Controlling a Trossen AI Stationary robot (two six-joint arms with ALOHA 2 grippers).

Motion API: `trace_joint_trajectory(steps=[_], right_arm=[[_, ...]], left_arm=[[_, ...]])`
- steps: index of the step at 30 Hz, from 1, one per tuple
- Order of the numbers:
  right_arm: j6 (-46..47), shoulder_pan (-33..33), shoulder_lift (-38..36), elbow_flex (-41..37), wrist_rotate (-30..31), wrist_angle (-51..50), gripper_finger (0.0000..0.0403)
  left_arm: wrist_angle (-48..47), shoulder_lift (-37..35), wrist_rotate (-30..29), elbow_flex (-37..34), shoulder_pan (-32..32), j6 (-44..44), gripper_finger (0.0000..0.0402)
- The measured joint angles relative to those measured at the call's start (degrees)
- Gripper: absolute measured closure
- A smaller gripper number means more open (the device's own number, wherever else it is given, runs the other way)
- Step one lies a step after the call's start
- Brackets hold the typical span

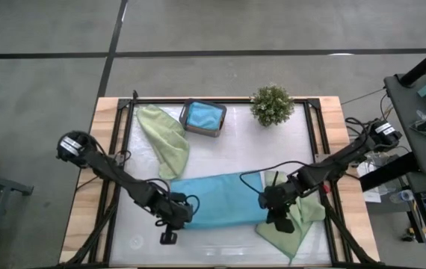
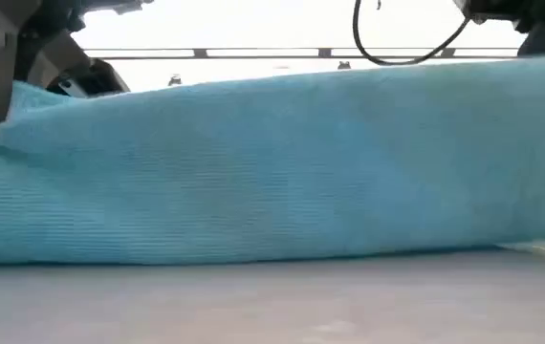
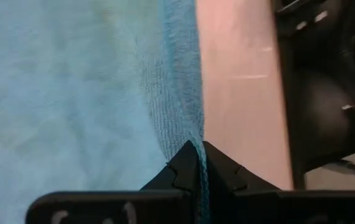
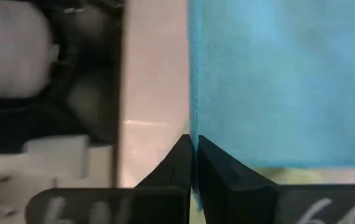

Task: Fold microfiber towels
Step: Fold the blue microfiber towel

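Left hand [image 1: 173, 221] and right hand [image 1: 274, 205] each clamped an end of the teal towel [image 1: 217, 198] mid-surface. Wrist views: I saw fingers pinching its edges. Another already sat folded in the tray [image 1: 202, 118]; green towels [image 1: 162, 136] left.

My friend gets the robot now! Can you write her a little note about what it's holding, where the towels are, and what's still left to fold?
Left gripper: jaws shut on the teal towel, at its left edge.
Right gripper: jaws shut on the same towel's right edge.
The towel is held up, stretched over the table's front middle, fold not finished.
Other towels: one green towel crumpled at back left, another green towel under the right gripper, a teal one in the grey tray.
Left to do: finish this fold, then fold both green ones.
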Motion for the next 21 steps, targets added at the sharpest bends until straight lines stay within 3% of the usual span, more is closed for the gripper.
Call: trace_joint_trajectory(steps=[7, 21], right_arm=[[-3.68, -2.72, 0.0, -0.06, 9.39, -4.87, 0.0394], [-13.81, -12.6, 0.02, -0.19, 13.43, -10.64, 0.0394]], left_arm=[[-7.64, -0.92, -5.77, -0.96, 0.85, 0.26, 0.0401], [-16.35, -1.03, -14.29, -1.01, 7.21, 5.2, 0.0401]])
